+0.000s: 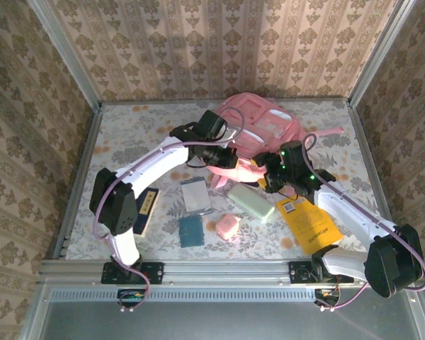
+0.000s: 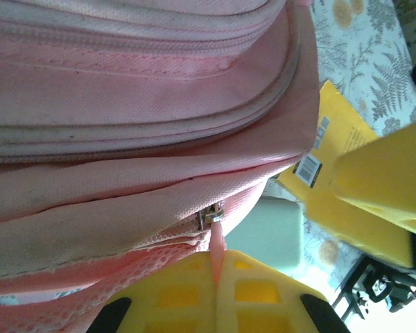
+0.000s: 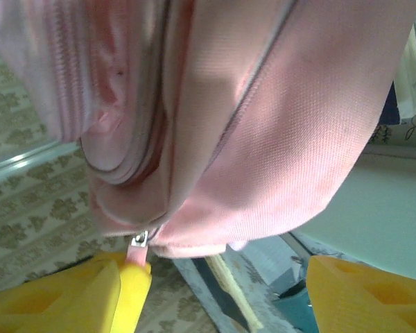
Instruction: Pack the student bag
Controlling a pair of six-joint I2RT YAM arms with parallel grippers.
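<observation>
Jaws of the left gripper [image 2: 216, 267] are pressed flat together in the left wrist view, clamping the pink zip pull tab [image 2: 216, 244] that hangs from a metal slider [image 2: 211, 216] on the student bag [image 2: 125, 104]. The bag's pink fabric, crossed by two zip lines, takes up the upper and left part of this view, with a strip of pink mesh [image 2: 76, 291] along its lower edge. Beyond the bag, a mint-green case [image 2: 272, 232] rests on the floral worktop [image 2: 360, 62], just beside a yellow packet [image 2: 329, 125] bearing a barcode label. In the right wrist view, the jaws of the right gripper [image 3: 225, 281] stand wide apart with nothing clamped between them, and a corner of the bag hangs above the gap. A slider with a pink tab sits at the tip of the yellow finger [image 3: 69, 298] on the picture's left. Whether tab and finger touch cannot be told. In the top external view, the bag [image 1: 258, 124] lies at the far edge of the worktop, slightly right of the middle. Its near corner reaches toward both grippers, the left gripper [image 1: 230, 160] on one side and the right gripper [image 1: 268, 173] on the other. Toward the near edge lie a grey notebook [image 1: 196, 195], a teal pad [image 1: 191, 230], a small pink pouch [image 1: 228, 227], the mint-green case and the yellow packet. A dark book [image 1: 149, 209] lies partly under the left arm, nearer the left edge.
</observation>
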